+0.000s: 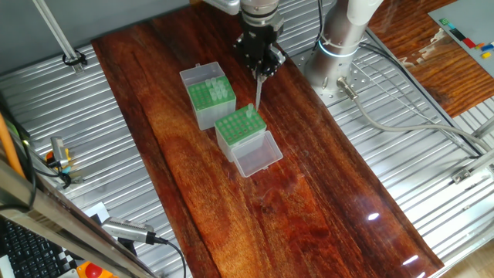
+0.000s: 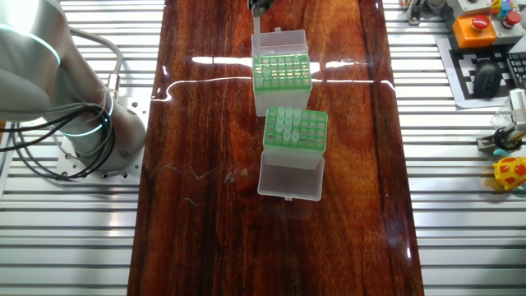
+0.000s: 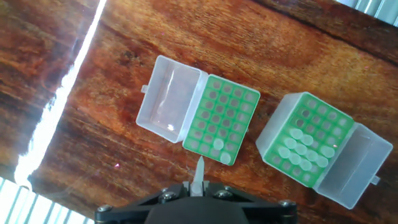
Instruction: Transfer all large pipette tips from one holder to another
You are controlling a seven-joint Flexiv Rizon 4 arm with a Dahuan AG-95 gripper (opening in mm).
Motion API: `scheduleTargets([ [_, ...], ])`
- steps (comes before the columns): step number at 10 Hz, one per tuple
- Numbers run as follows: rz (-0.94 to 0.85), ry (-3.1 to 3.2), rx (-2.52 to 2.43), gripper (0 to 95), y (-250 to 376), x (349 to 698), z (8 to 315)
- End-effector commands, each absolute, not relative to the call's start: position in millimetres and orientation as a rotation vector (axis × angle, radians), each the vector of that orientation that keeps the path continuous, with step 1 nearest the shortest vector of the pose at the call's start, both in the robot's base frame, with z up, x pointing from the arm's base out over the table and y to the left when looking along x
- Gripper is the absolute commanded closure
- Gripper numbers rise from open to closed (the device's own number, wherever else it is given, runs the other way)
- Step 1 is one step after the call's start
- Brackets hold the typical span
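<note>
The held pipette tip (image 1: 257,93) hangs point down from the gripper (image 1: 260,69), whose fingers are closed on its wider upper end. In the hand view it pokes out just off the near edge of the clear-sided holder (image 3: 221,118), above the table rather than seated in any hole. It is a thin, hollow plastic cone, so it is probably almost weightless, smooth enough to slip or swivel in the pinch, and easily bent or flicked away at its fine end. The thick collar where the fingers already sit looks like the only sound place to grip. At least two remaining tips (image 3: 221,150) stand in the corner of that holder farthest from its clear lid (image 2: 290,177), which lies open flat on the wood. Just beside it, the other holder (image 1: 208,94) carries a cluster of seated tips (image 3: 305,149), with its whitish lid open behind it. Both boxes look light and could shift if a tip jams in the grid. They rest on a dark polished wooden table (image 1: 324,201) streaked with glare. Ribbed metal decking (image 1: 62,116) flanks the table, and the robot base (image 2: 90,140) and loose cables (image 1: 401,127) stand well apart from the boxes.
</note>
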State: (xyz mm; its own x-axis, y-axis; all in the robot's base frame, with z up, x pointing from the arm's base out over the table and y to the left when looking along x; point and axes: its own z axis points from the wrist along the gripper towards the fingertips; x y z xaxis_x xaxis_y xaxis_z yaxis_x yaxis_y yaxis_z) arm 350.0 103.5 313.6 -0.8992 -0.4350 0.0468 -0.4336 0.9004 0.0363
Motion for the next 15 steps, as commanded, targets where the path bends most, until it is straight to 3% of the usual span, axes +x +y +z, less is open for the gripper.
scheduleTargets([
  [1, -0.036, -2.947, 0.855, 95.0, 83.3, 375.5, 312.6],
  [4, -0.027, -2.909, 0.968, 95.0, 61.5, 399.0, 313.7],
  [9, 0.051, -2.933, 0.802, 95.0, 61.5, 399.0, 313.7],
  [15, 0.003, -2.871, 1.029, 95.0, -26.0, 391.2, 324.3],
])
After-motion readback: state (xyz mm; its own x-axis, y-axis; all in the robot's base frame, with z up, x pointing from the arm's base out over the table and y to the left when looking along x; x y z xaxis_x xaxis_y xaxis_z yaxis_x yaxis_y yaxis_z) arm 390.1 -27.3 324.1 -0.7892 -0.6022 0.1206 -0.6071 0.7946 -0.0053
